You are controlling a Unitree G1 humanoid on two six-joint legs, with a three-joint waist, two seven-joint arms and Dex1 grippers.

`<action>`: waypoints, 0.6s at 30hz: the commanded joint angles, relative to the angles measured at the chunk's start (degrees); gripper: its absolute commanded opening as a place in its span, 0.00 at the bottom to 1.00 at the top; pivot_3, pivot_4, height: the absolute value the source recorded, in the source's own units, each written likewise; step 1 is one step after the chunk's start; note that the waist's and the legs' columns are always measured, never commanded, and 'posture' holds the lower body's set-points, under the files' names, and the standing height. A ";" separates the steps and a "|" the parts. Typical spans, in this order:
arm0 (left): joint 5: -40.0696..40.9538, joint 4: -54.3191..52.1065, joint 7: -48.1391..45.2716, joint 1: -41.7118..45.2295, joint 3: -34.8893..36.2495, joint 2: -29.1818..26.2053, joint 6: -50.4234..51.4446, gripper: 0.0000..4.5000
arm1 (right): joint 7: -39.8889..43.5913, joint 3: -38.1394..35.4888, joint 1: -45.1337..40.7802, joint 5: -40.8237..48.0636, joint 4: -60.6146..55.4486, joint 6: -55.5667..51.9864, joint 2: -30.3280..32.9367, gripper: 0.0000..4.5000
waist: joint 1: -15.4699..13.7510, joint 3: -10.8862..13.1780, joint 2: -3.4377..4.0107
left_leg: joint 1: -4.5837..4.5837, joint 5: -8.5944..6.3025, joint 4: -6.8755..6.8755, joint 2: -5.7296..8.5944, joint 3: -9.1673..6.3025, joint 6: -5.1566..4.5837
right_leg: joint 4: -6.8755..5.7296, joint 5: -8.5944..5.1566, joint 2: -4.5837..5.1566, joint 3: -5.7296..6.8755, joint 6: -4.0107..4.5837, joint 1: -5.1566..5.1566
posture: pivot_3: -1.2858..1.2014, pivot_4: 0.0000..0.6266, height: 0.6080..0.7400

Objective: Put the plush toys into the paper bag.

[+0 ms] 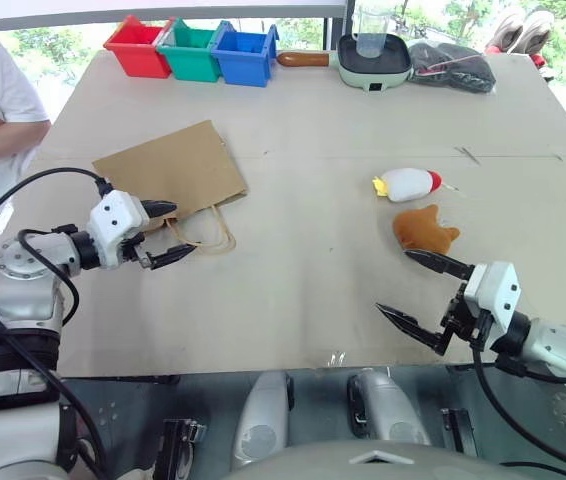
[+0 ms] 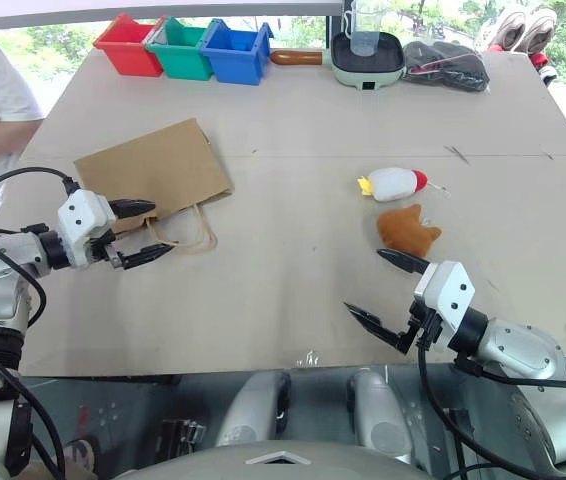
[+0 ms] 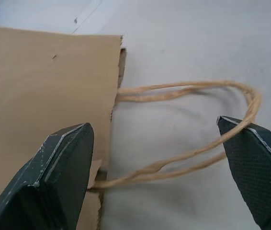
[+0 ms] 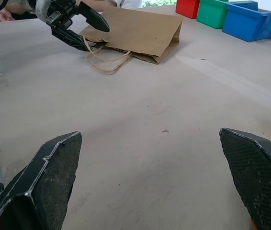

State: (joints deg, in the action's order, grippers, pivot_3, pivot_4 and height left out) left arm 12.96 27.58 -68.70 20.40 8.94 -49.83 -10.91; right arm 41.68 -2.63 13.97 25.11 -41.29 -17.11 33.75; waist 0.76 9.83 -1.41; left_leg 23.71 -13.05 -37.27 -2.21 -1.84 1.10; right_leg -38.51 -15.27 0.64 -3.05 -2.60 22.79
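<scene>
While lying flat at the left of the beige counter (image 1: 293, 290), paper bag (image 1: 168, 170) with handles (image 1: 203, 232) toward near edge. Plush toys, orange one (image 1: 425, 230) and white one (image 1: 409, 184), at right, just apart. Left tool (image 1: 166, 232) released, astride handles; right tool (image 1: 421, 290) released, empty. Coloured bins (image 1: 191, 50) along far edge; windows behind.

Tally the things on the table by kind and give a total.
Bins: 3, red, green, blue
Plush toys: 2, white, orange
Paper bag: 1
Pan: 1
Cup: 1
Dark bag: 1
Total: 9
</scene>
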 commanded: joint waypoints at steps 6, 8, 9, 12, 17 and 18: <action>-1.09 0.56 0.95 3.07 -2.58 3.30 -3.35 0.80 | -1.84 2.03 -1.86 -0.57 -1.71 1.43 -1.97 1.00 | -0.02 0.00 -0.01 | 0.00 0.00 -0.06 0.02 0.00 0.00 | -0.03 0.00 0.00 -0.04 0.00 0.00 | 0.52 0.24 1.00; 2.20 -2.88 0.73 2.88 -2.17 5.32 0.89 0.59 | -3.82 3.38 -3.53 -0.55 -1.89 -0.02 -3.41 1.00 | 0.00 0.00 -0.01 | 0.01 0.00 -0.06 0.02 -0.01 0.00 | -0.05 0.00 -0.01 -0.02 0.00 0.00 | 0.52 0.24 1.00; 5.23 -6.86 0.07 2.39 -2.00 6.35 4.83 0.47 | -4.90 4.64 -4.75 -1.14 -1.94 -0.75 -4.23 1.00 | 0.02 0.00 -0.01 | 0.01 0.00 -0.08 0.02 -0.03 0.00 | -0.09 0.00 -0.01 -0.01 0.00 0.00 | 0.52 0.24 1.00; 14.16 -18.65 0.02 0.93 -1.23 8.18 17.59 0.16 | -6.37 7.89 -8.57 1.62 -0.90 -5.74 -6.39 0.88 | 0.09 0.01 -0.02 | 0.02 0.00 -0.10 0.01 -0.06 0.00 | -0.17 0.00 -0.01 0.00 0.00 0.01 | 0.52 0.24 1.00; 23.31 -32.21 2.82 -0.03 -1.22 9.12 31.62 0.00 | -8.82 15.68 -17.26 -4.09 6.80 -7.90 -10.45 0.38 | 0.29 0.01 -0.01 | -0.04 0.00 -0.12 0.02 -0.07 0.00 | -0.31 0.00 -0.01 -0.03 0.01 0.02 | 0.52 0.24 1.00; 24.28 -34.00 3.27 -0.20 -1.33 9.27 33.14 0.00 | -9.20 17.05 -19.36 -5.20 9.40 -7.75 -11.80 0.25 | 0.27 0.02 0.00 | -0.05 0.00 -0.12 0.03 -0.10 0.00 | -0.33 -0.01 -0.03 -0.02 0.01 0.02 | 0.52 0.24 1.00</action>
State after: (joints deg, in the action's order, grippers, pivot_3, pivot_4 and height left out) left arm 34.46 -2.87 -66.37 20.29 6.40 -40.45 19.51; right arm 33.25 12.99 -3.46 21.41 -33.29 -25.01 23.10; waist 1.03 9.85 -1.41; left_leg 23.66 -13.05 -37.39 -2.18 -1.95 1.10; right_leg -38.84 -15.28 0.59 -3.06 -2.58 22.81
